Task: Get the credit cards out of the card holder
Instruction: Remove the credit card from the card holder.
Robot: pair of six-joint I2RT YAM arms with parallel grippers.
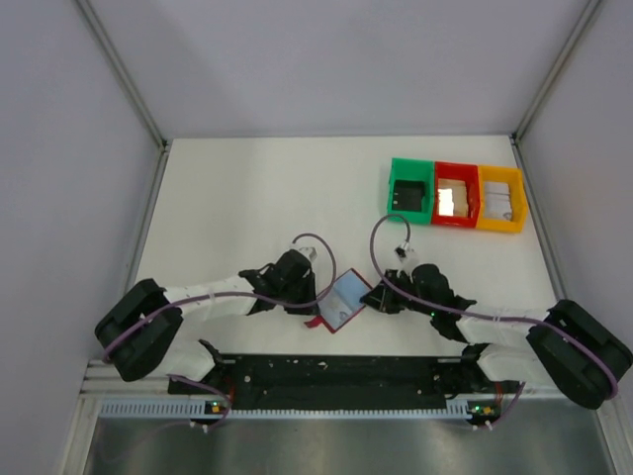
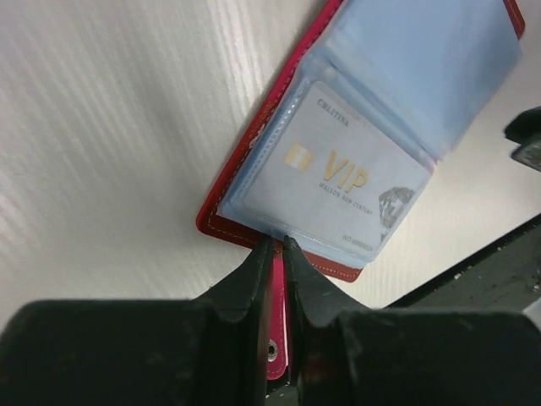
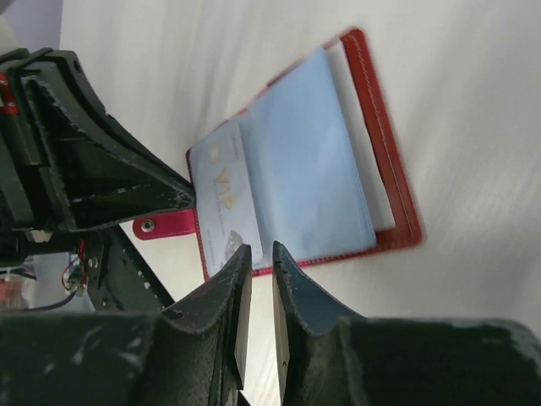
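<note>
**Operator:** Currently, where is the card holder (image 1: 341, 304)?

**Technician:** It lies open and flat on the table (image 1: 247, 198), between the two grippers. One credit card (image 2: 338, 182), pale with gold "VIP" lettering, sits inside a clear sleeve of the holder. A pale blue sleeve leaf (image 2: 423, 68) is folded over beside it.

**Operator:** State of the left gripper (image 2: 277, 244)?

**Technician:** It is at the holder's left edge, fingers drawn nearly together. The tips meet the sleeve edge, and the holder's red tab (image 2: 277, 338) shows through the slit. I cannot tell whether they pinch anything.

**Operator:** And the right gripper (image 3: 260, 249)?

**Technician:** It is at the holder's opposite edge, with a narrow slit between the fingers and the tips over the red border. Again I cannot tell whether it has a grip.

**Operator:** Other items?

**Technician:** A green bin (image 1: 394, 188), red bin (image 1: 436, 198) and yellow bin (image 1: 518, 203) stand in a row, well apart from the holder, beyond it to the right.
</note>
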